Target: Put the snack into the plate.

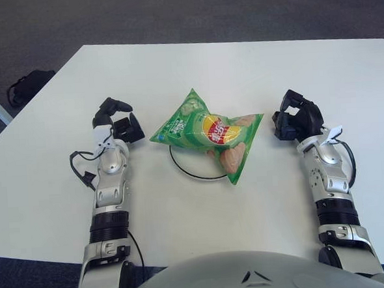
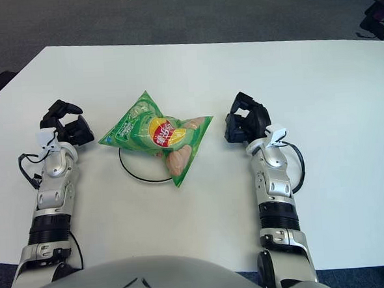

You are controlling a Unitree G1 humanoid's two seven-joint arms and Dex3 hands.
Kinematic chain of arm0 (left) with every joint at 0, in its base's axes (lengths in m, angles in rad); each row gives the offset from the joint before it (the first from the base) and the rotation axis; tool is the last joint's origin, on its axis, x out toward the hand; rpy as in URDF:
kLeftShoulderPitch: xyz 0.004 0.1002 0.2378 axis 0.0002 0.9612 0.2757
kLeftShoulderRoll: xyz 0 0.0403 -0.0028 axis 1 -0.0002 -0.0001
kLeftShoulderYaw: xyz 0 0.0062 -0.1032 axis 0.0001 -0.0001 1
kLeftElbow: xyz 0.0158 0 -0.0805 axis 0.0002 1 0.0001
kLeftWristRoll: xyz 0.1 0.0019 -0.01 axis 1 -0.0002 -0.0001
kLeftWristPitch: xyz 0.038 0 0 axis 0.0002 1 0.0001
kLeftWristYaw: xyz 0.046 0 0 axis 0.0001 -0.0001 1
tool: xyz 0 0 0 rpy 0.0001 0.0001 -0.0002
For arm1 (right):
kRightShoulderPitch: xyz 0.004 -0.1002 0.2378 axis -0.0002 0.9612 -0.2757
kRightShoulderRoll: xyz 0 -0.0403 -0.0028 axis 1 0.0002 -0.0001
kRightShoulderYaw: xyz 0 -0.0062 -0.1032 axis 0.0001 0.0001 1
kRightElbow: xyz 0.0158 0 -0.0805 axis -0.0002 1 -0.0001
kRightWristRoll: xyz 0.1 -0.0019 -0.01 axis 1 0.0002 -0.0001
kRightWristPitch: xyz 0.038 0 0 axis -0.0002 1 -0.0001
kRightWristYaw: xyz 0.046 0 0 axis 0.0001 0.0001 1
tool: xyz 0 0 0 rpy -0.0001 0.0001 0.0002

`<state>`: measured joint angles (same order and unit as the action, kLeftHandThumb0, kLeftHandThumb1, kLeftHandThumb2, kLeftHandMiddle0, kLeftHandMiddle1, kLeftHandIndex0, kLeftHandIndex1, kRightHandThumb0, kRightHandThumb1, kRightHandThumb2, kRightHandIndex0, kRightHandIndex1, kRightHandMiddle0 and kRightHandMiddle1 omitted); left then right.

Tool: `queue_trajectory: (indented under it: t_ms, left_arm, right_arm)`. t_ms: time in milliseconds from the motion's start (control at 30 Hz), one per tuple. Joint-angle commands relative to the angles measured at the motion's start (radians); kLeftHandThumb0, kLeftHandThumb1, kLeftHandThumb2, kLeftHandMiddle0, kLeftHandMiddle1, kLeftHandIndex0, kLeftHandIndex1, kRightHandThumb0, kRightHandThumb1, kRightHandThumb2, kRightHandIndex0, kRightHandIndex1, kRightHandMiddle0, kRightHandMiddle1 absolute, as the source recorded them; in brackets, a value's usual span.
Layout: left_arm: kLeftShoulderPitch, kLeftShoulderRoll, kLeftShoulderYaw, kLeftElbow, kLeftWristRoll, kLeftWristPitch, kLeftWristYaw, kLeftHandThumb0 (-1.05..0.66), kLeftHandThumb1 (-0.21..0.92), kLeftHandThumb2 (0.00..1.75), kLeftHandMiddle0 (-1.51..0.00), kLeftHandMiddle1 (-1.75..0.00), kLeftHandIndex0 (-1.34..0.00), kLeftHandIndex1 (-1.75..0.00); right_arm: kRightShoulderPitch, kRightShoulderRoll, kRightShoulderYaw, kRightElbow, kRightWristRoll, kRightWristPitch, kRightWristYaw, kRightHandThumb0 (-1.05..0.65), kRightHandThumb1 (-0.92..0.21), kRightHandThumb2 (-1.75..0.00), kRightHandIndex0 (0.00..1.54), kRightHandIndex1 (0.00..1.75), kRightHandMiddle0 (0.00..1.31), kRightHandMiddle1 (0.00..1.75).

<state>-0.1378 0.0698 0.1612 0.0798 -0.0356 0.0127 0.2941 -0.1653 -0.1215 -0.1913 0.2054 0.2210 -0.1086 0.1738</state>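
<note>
The green snack bag [image 1: 208, 134] lies on the plate [image 1: 184, 170] at the center of the white table [image 1: 239, 69]. Left hand [image 1: 117, 124] at 9 o'clock, right hand [image 1: 296, 115] at 3 o'clock: both curled, empty, clear of the bag.

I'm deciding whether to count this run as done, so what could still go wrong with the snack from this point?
The snack bag lies over the plate, but it is wider than the rim and one corner hangs onto the table, so a nudge might slide it off. The left hand sits close to the bag's left corner and could brush it. The right hand is near the opposite corner, with similar risk.
</note>
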Motion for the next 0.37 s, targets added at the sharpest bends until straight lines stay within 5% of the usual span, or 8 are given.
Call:
queue_trajectory:
  t_ms: [0,333]
  left_arm:
    - [0.1,-0.067,-0.007,0.032,-0.017,0.023,-0.01,-0.54,0.18,1.49,-1.43,-1.75,-0.73,-1.75]
    - [0.103,-0.061,-0.007,0.049,-0.026,0.013,-0.026,-0.53,0.19,1.47,-1.43,-1.75,-0.72,-1.75]
  right_arm:
    - [0.102,0.054,0.006,0.052,0.017,0.015,-0.003,-0.59,-0.08,-1.61,1.39,1.75,0.82,1.75]
    - [0.102,0.054,0.006,0.047,0.015,0.024,-0.007,-0.59,-0.08,-1.61,1.39,1.75,0.82,1.75]
